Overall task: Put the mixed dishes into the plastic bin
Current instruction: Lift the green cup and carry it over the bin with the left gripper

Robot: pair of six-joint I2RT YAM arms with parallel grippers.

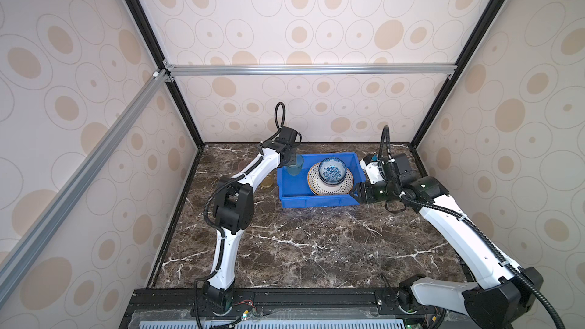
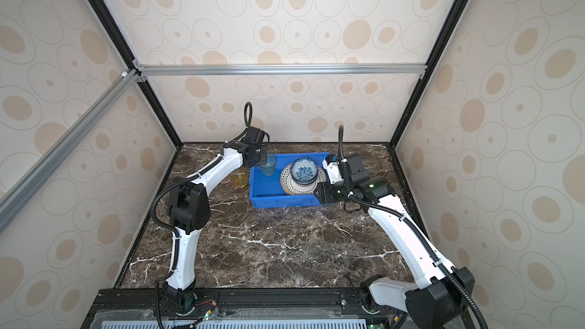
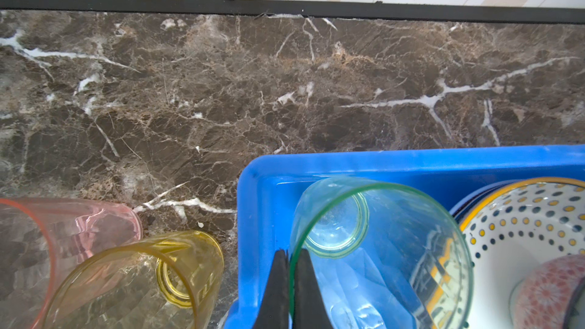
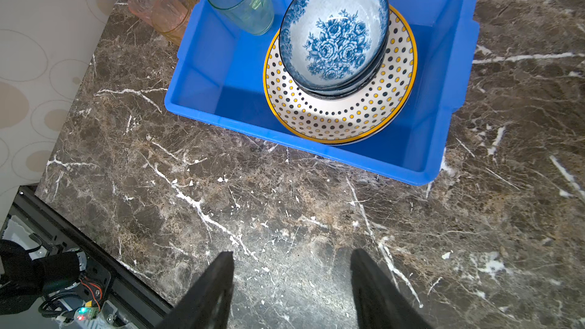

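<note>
Though translucent, faceted green tumbler between fingers

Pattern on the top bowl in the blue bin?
Blue-and-white floral bowl: blue roses on white, clearest in the right wrist view.

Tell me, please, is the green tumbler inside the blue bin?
Inside: the green tumbler, its rim pinched by the shut left gripper, is within the blue bin; resting or hovering, cannot tell.

no text, label, brand, number or sign can be read on anything in these views; there are only decorative patterns.
</note>
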